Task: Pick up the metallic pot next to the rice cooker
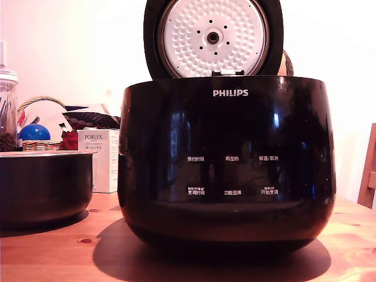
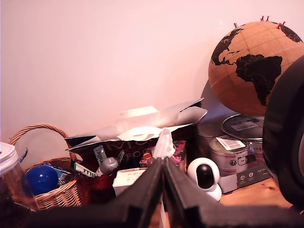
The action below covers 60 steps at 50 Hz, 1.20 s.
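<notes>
The rice cooker [image 1: 226, 158], large, glossy black and marked PHILIPS, fills the middle of the exterior view. Its round lid [image 1: 212, 36] stands open, showing a white dimpled plate. The metallic pot [image 1: 44, 188], dark with a thin pale rim, sits on the wooden table [image 1: 59, 252] at the exterior view's left, a small gap from the cooker. My gripper [image 2: 165, 161] shows only in the wrist view, with its two dark fingers pressed together and nothing between them. It is raised and faces the clutter by the wall. A black curved edge of the cooker [image 2: 289, 142] shows beside it. The pot is out of the wrist view.
Behind the pot are a wicker basket [image 1: 35, 132] with a blue ball, a glass jar [image 1: 7, 111] and a white PORLEX box [image 1: 100, 158]. The wrist view shows a cork globe [image 2: 254, 71], a white round camera [image 2: 205, 178] and tins [image 2: 232, 152] by the wall.
</notes>
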Each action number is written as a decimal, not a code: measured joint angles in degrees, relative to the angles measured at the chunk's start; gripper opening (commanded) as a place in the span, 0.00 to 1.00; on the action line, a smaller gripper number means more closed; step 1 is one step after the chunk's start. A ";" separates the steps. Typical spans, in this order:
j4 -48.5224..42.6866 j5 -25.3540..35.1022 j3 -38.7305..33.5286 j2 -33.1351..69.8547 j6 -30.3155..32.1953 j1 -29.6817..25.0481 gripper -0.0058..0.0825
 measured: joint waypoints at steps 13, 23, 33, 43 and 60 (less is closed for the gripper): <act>4.85 3.41 -0.44 -0.37 0.00 0.02 0.04; -11.45 10.16 3.32 0.79 2.69 0.59 0.04; -30.34 18.08 15.63 4.09 11.80 1.03 0.04; -50.84 20.02 22.23 8.50 24.44 1.03 0.04; -68.61 12.48 22.21 21.94 28.55 1.03 0.20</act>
